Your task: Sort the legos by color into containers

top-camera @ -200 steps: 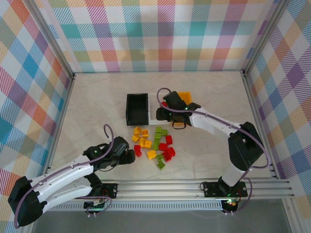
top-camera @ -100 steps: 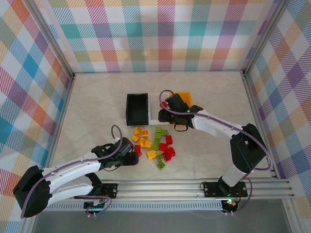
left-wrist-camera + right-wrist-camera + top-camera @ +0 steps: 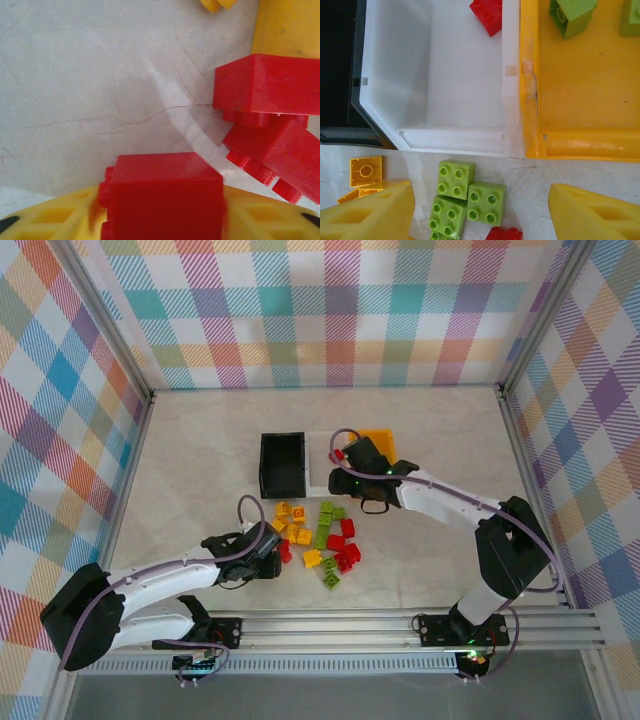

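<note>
left hand [image 3: 268, 562] is low on the surface [image 3: 200, 470] at the left edge of the lego pile [image 3: 318, 535], closing on a red lego [image 3: 162, 195]. Behind the pile: black bin [image 3: 282, 465], white bin [image 3: 455, 75] with one red brick [image 3: 487, 14], orange bin [image 3: 580, 85] with green bricks [image 3: 572, 15]. right hand [image 3: 365, 495] hangs wide open and empty over the near rims of the white and orange bins

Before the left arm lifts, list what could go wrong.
1. The left gripper has a red brick between its jaws, and it looks blurred. The grip may not be settled, so the brick could slip on the lift.
2. Two more red bricks lie close beside it and could get nudged or dragged.
3. The right gripper hangs open over the near rims of the white and orange bins. Closing there would catch nothing.
</note>
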